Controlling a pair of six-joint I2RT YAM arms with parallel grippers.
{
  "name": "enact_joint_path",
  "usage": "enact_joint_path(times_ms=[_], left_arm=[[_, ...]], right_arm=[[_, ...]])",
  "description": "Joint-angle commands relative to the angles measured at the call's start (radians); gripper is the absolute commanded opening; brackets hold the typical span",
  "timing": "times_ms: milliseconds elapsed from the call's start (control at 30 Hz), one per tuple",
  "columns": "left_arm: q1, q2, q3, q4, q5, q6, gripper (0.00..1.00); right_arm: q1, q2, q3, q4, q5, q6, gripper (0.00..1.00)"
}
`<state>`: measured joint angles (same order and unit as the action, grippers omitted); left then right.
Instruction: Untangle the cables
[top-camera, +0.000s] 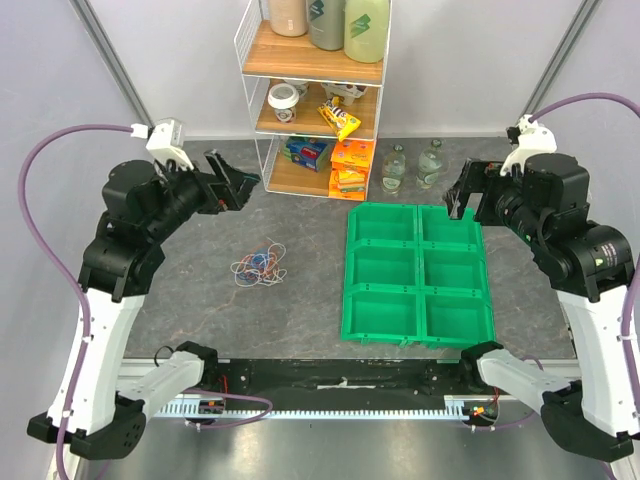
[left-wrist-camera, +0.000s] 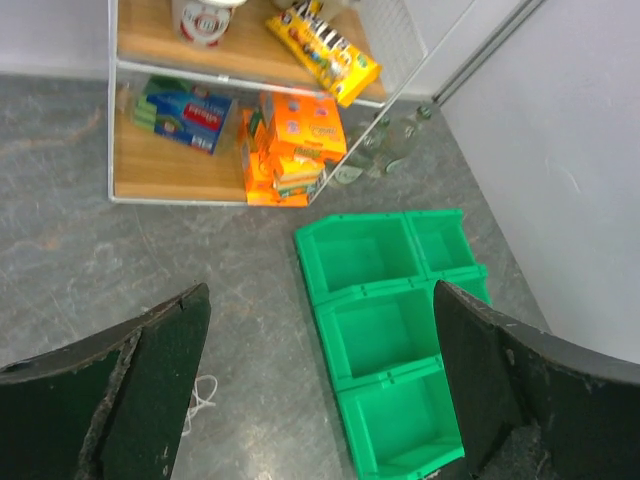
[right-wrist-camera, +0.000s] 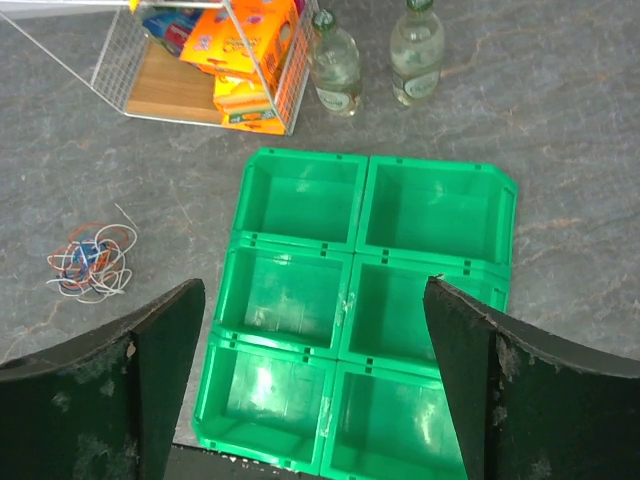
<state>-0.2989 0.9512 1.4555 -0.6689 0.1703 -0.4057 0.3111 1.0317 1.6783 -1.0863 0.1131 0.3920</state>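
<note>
From above, my left gripper (top-camera: 232, 186) and right gripper (top-camera: 462, 197) hang with jaws wide apart, holding nothing; the cables (top-camera: 260, 264) lie tangled left of the green bins (top-camera: 417, 275). Left wrist: a white loop beside my finger (left-wrist-camera: 150, 390). Right wrist: the tangle lies far left.

In front of me the grey desk (top-camera: 190, 300) carried the cables (top-camera: 260, 265) in one tangle left of centre and six joined green bins (top-camera: 418, 270) right of centre. Two bottles (top-camera: 396, 172) and a rack (top-camera: 290, 178) stood at its far edge.
</note>
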Motion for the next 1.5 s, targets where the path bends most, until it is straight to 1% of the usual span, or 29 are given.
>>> enact_joint_path(times_ms=[0, 133, 167, 300, 367, 500, 567, 667, 733, 800, 833, 900, 933, 1067, 1267, 1333, 1367, 1433, 1467], left_arm=[[-0.002, 0.02, -0.038, -0.075, -0.017, -0.062, 0.99], [-0.002, 0.021, -0.092, -0.113, -0.066, -0.097, 0.99], [-0.002, 0.021, -0.098, -0.133, -0.086, -0.11, 0.97], [-0.002, 0.046, -0.121, -0.233, -0.198, -0.186, 0.96], [-0.003, 0.063, -0.15, -0.287, -0.236, -0.257, 0.96], [-0.002, 0.1, -0.257, -0.365, -0.227, -0.395, 0.96], [-0.002, 0.09, -0.326, -0.36, -0.204, -0.462, 0.92], [-0.002, 0.06, -0.443, -0.289, -0.175, -0.539, 0.82], [0.0, 0.057, -0.503, -0.246, -0.138, -0.582, 0.79], [0.009, 0.067, -0.544, -0.206, -0.115, -0.616, 0.75], [0.014, 0.076, -0.566, -0.164, -0.098, -0.608, 0.73], [0.026, 0.099, -0.599, -0.095, -0.078, -0.582, 0.63], [0.033, 0.122, -0.61, -0.071, -0.069, -0.561, 0.61], [0.099, 0.236, -0.613, -0.066, -0.055, -0.51, 0.58], [0.142, 0.283, -0.601, -0.011, -0.077, -0.495, 0.54], [0.17, 0.326, -0.604, -0.005, -0.057, -0.476, 0.54], [0.19, 0.346, -0.609, 0.006, -0.039, -0.46, 0.51], [0.227, 0.38, -0.619, 0.029, 0.01, -0.424, 0.33], [0.239, 0.392, -0.62, 0.031, 0.027, -0.409, 0.28]], right_arm=[[-0.003, -0.038, -0.063, 0.006, 0.068, 0.076, 0.98], [-0.003, -0.055, -0.11, 0.028, 0.086, 0.093, 0.98], [-0.003, -0.053, -0.12, 0.022, 0.08, 0.091, 0.98], [-0.003, -0.001, -0.14, -0.023, 0.06, 0.096, 0.98], [-0.003, 0.014, -0.152, -0.029, 0.04, 0.114, 0.98], [-0.001, 0.034, -0.173, -0.023, 0.031, 0.154, 0.98], [-0.003, 0.054, -0.181, -0.041, 0.051, 0.16, 0.98], [-0.003, 0.099, -0.19, -0.096, 0.072, 0.157, 0.98], [-0.003, 0.135, -0.187, -0.138, 0.083, 0.153, 0.98], [-0.003, 0.165, -0.175, -0.161, 0.048, 0.134, 0.98], [-0.004, 0.175, -0.161, -0.172, 0.018, 0.119, 0.98], [-0.003, 0.189, -0.144, -0.173, -0.085, 0.078, 0.98], [-0.003, 0.186, -0.143, -0.161, -0.11, 0.071, 0.98], [-0.003, 0.162, -0.143, -0.11, -0.19, 0.064, 0.98], [-0.003, 0.153, -0.161, -0.106, -0.219, 0.068, 0.98], [-0.003, 0.148, -0.175, -0.098, -0.23, 0.073, 0.98], [-0.003, 0.145, -0.177, -0.098, -0.234, 0.077, 0.98], [-0.004, 0.142, -0.177, -0.096, -0.242, 0.08, 0.98], [-0.003, 0.14, -0.175, -0.096, -0.242, 0.08, 0.98]])
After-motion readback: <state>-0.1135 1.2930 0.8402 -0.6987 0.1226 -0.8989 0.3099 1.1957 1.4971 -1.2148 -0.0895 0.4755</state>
